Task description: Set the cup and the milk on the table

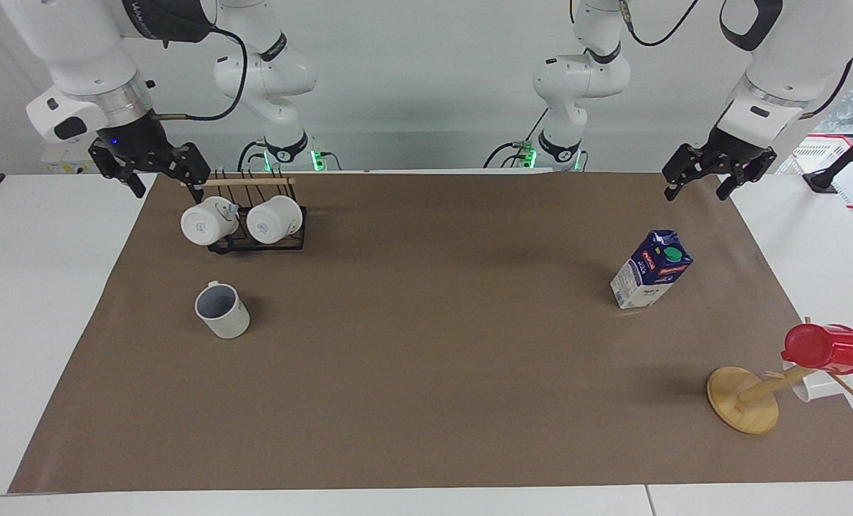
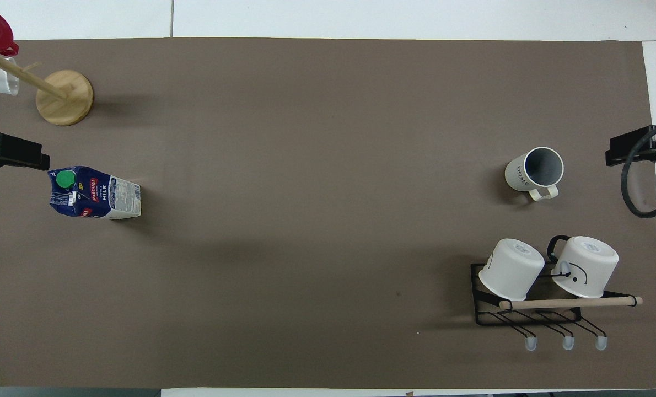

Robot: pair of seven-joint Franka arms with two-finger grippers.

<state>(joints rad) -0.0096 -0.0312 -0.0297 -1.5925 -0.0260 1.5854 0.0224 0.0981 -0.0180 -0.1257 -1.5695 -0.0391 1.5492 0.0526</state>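
We see the cup (image 1: 222,310) standing upright on the worktop (image 1: 426,401) toward the right arm's end, mouth up, off-white with a greyish-blue inside and a small loop handle; in the overhead view it sits at about twelve o'clock from the black rack (image 1: 258,240) holding two similar mugs (image 1: 244,221). The milk (image 1: 650,269), a dark blue and white gable-top carton with a green cap, stands upright toward the left arm's end; the wooden mug tree (image 1: 745,398) with its red cup (image 1: 824,348) lies at about eleven o'clock from it in that view. Both look already placed, but both tools have yet to close on something, so work remains. The right tool (image 1: 155,174) hangs spread high above the table, the left tool (image 1: 706,179) spread over the sheet's edge, both holding nothing.
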